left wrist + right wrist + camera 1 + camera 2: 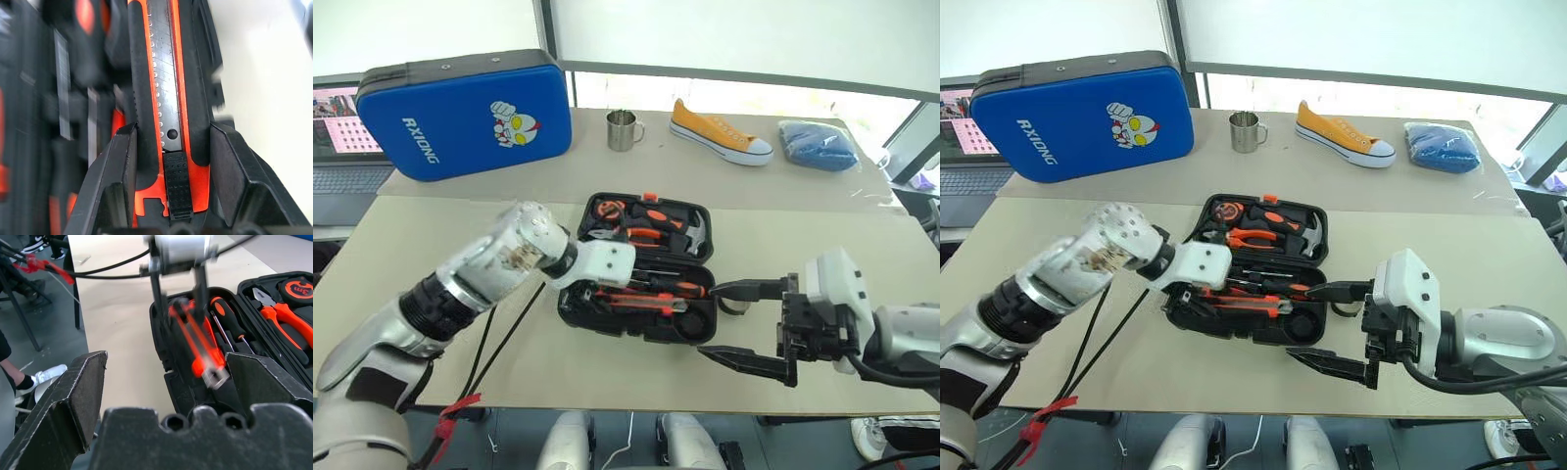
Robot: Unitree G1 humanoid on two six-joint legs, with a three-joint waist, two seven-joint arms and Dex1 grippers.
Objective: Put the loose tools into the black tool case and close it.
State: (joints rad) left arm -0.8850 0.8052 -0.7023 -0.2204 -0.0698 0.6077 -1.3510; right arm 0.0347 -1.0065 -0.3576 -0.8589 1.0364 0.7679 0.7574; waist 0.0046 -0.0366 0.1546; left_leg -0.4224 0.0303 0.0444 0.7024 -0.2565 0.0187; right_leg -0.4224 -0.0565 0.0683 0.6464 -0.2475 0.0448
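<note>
Fingers (122, 166) of my left gripper (168, 161) pinch the black-and-orange utility knife (168, 98) by its sides, its long axis running straight away from my wrist along the near half of the black tool case (641, 328). My right gripper (744, 323) hangs just off the case's right end, jaws spread wide and empty, pointing left. In the open case, two screwdrivers (230, 325) lie parallel to the knife; pliers (641, 233) and a hammer (690, 230) fill the far half. My left wrist hides the case's left corner, and the knife blurs in the right wrist view. Beyond sit a blue case (460, 113), a metal mug (623, 130) and a yellow shoe (720, 132).
</note>
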